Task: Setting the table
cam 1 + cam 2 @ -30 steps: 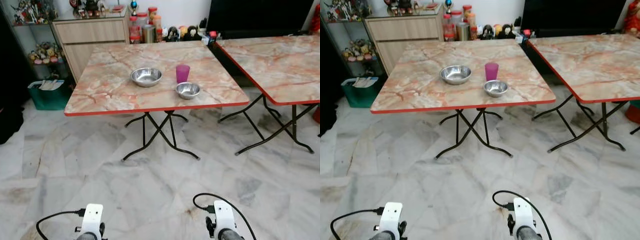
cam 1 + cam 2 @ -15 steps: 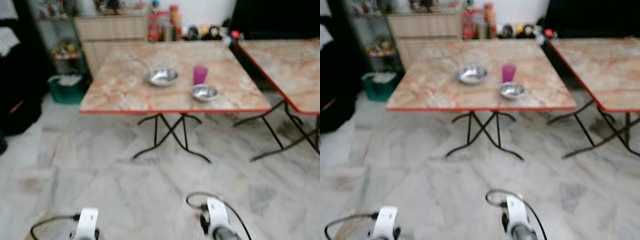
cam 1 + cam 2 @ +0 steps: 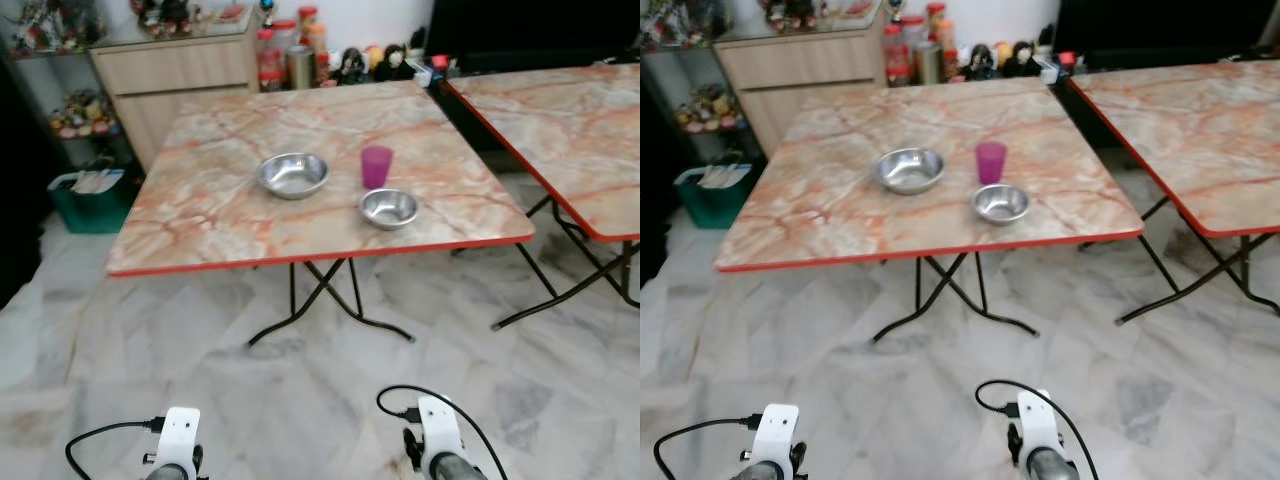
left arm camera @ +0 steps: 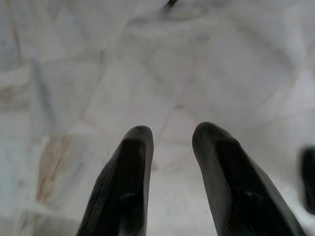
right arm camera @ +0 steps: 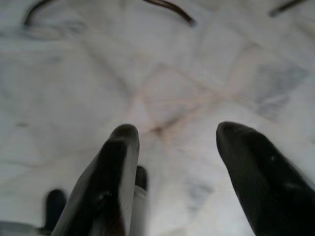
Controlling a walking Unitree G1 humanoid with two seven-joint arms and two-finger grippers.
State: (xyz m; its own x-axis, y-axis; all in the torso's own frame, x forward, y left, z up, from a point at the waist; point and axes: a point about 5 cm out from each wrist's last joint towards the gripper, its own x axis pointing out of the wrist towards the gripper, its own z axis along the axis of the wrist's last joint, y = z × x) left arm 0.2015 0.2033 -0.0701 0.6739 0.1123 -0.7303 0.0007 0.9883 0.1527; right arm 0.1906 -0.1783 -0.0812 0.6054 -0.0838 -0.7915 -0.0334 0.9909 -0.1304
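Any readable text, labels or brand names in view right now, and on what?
None can be read.
Jars and bottles by the cabinet: labels too small and blurred.
Purple cup and the two steel bowls: no markings visible.

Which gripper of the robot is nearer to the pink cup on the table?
The right. The right gripper hangs high above the floor, almost straight below the pink cup as seen from the head. The left gripper hangs equally high but further to the left.
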